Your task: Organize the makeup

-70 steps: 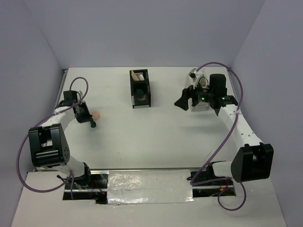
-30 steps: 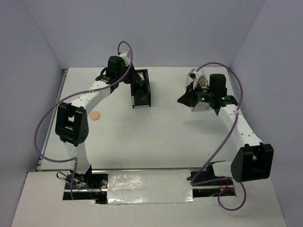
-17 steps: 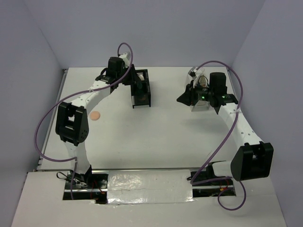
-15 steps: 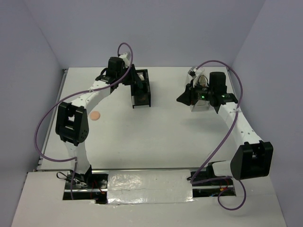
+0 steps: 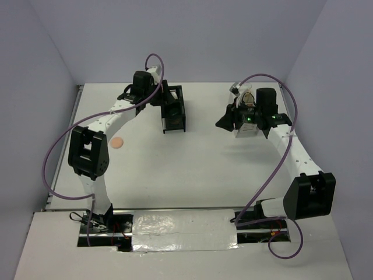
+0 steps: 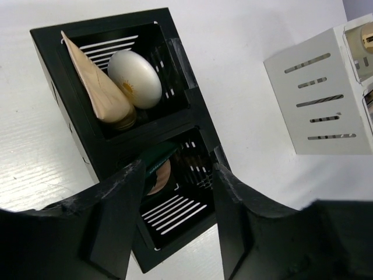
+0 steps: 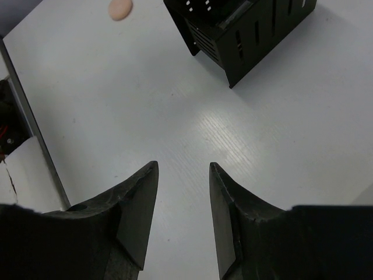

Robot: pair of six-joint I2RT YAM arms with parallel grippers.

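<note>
My left gripper [image 6: 178, 169] hangs open just above the black slotted organizer [image 6: 70, 99], nothing between its fingers. Below it, in the near compartment, lies a dark green round compact [image 6: 156, 158]. The far compartment holds a white-gold oval compact [image 6: 135, 79] and a leaning beige tube [image 6: 96, 84]. In the top view the left gripper [image 5: 170, 104] is over that organizer [image 5: 173, 125]. My right gripper [image 7: 183, 166] is open and empty above bare table, beside the white organizer [image 5: 247, 130]. A peach round puff [image 5: 118, 142] lies alone on the table at the left.
The white organizer [image 6: 323, 99] stands to the right of the black one, with a beige item [image 6: 367, 36] in its top cell. The right wrist view has the puff [image 7: 120, 8] and the black organizer [image 7: 245, 29] far ahead. Walls close the table on three sides.
The left arm swung from beside the puff to the black organizer and its jaws opened, leaving the dark green compact in the near compartment. The right jaws partly closed.
</note>
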